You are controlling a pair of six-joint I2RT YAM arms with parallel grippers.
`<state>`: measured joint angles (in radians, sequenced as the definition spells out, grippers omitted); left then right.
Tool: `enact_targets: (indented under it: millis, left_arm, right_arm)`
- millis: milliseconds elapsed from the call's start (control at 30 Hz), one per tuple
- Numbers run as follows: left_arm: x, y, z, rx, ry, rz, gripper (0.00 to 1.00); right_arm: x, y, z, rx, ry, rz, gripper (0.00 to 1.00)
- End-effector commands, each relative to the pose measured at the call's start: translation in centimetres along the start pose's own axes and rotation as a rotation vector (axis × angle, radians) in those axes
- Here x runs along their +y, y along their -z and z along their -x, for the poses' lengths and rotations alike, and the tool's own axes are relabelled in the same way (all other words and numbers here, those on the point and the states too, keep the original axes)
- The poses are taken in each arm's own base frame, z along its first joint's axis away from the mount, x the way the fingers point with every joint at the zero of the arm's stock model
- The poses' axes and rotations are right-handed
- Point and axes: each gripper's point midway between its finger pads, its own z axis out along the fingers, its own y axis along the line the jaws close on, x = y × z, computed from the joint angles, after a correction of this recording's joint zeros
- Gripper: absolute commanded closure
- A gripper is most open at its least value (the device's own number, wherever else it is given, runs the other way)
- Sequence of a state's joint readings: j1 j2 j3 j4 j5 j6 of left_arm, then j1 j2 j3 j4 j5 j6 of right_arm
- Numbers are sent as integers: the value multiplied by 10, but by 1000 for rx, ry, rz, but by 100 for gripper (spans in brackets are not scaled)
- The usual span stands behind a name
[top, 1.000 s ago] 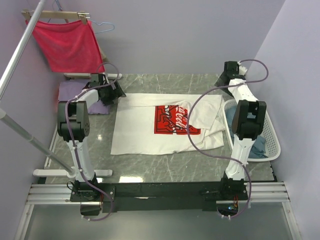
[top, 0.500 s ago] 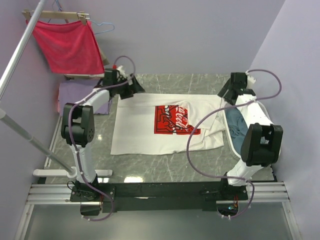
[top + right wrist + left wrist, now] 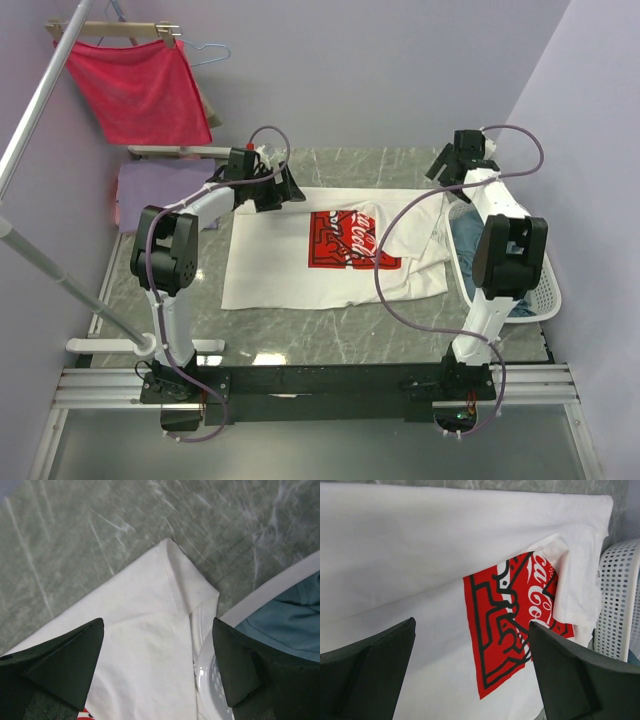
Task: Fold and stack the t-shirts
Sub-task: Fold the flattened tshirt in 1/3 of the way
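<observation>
The white t-shirt (image 3: 290, 260) with a red square print (image 3: 345, 240) lies spread on the marble table, its right side folded over the print. My left gripper (image 3: 285, 188) is open above its far left edge; the shirt (image 3: 420, 555) and print (image 3: 510, 630) show between the fingers. My right gripper (image 3: 440, 168) is open above the shirt's far right corner (image 3: 170, 580). The lavender t-shirt (image 3: 150, 190) lies folded at the far left. The grey-blue t-shirt (image 3: 470, 235) sits in the basket and also shows in the right wrist view (image 3: 290, 625).
A white slotted laundry basket (image 3: 545, 290) stands at the right table edge and shows in both wrist views (image 3: 615, 595) (image 3: 260, 595). A red cloth (image 3: 140, 90) hangs on a hanger at the back left. A slanted metal pole (image 3: 40, 100) crosses the left side.
My left gripper has swung right from beside the lavender shirt to the white shirt's far left edge. My right arm swung out and back; its gripper stays near the far right corner.
</observation>
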<state>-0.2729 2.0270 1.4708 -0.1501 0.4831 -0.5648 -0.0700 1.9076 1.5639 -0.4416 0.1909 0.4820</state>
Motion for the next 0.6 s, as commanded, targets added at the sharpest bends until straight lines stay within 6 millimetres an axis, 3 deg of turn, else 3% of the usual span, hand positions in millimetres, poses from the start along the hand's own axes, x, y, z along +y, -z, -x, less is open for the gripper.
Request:
enact_targets:
  millis: [0,300,433,567]
  left_arm:
    - [-3,11,10,-34,-30,29,1]
    - [3,6,3,-9,-15,37,0]
    - [4,7,0,1,-16,41,1]
    - [7,9,-3,-2,-16,48,1]
  right_arm:
    - [-3,5,3,16,-13,-28,6]
    - [-34,44,-15,-33,-18,-61,7]
    - [-57,50,-32,-23,-5,-132,5]
    - [-48,51,-44,2,12,-49,7]
